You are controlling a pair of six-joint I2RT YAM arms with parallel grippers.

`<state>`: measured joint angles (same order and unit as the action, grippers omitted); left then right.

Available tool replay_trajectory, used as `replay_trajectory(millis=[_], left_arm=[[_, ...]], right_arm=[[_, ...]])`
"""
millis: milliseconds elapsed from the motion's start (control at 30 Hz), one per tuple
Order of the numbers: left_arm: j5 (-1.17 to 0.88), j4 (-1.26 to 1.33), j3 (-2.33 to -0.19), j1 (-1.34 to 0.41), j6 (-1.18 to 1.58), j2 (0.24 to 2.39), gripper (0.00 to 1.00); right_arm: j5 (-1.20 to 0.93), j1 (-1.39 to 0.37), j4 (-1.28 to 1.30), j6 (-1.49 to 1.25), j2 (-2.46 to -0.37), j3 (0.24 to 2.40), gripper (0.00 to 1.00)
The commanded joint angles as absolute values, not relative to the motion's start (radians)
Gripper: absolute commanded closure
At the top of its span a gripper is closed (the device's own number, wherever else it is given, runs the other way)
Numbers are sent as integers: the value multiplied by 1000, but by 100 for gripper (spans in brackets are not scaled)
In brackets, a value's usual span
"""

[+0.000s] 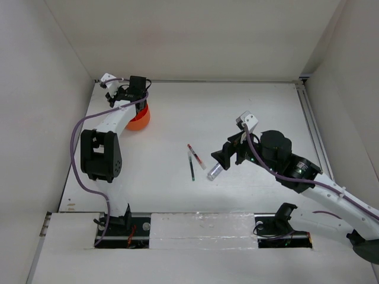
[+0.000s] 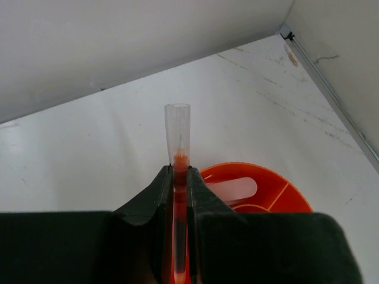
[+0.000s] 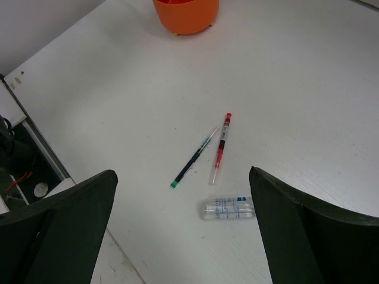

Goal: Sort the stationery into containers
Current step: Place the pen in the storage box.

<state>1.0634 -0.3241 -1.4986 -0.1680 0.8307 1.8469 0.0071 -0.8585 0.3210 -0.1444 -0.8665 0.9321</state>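
Orange pen point(image 2: 180, 161) with clear cap, clenched upright in left jaws above orange tub point(image 2: 283, 185), far-left of surface point(image 3: 296, 89). Red pen point(image 3: 221, 148), green pen point(image 3: 194, 158), clear bottle point(image 3: 228, 207) lie loose mid-surface beneath right jaws, released, spread wide.

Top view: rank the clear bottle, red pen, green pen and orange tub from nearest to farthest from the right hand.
1. clear bottle, right beside the right hand.
2. red pen, left of the bottle.
3. green pen, just beyond the red pen.
4. orange tub, far left at the back.
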Motion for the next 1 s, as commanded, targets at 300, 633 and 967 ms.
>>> replay_trajectory(millis=[300, 633, 967], left_arm=[[1083, -316, -1494, -167, 976, 1887, 100], [1074, -374, -1465, -167, 1051, 1905, 96], [1065, -364, -1456, -186, 1042, 1887, 52]], right_arm=[[-18, -859, 236, -126, -865, 920, 1], [-37, -859, 236, -117, -874, 920, 1], [-74, -859, 227, -107, -884, 930, 1]])
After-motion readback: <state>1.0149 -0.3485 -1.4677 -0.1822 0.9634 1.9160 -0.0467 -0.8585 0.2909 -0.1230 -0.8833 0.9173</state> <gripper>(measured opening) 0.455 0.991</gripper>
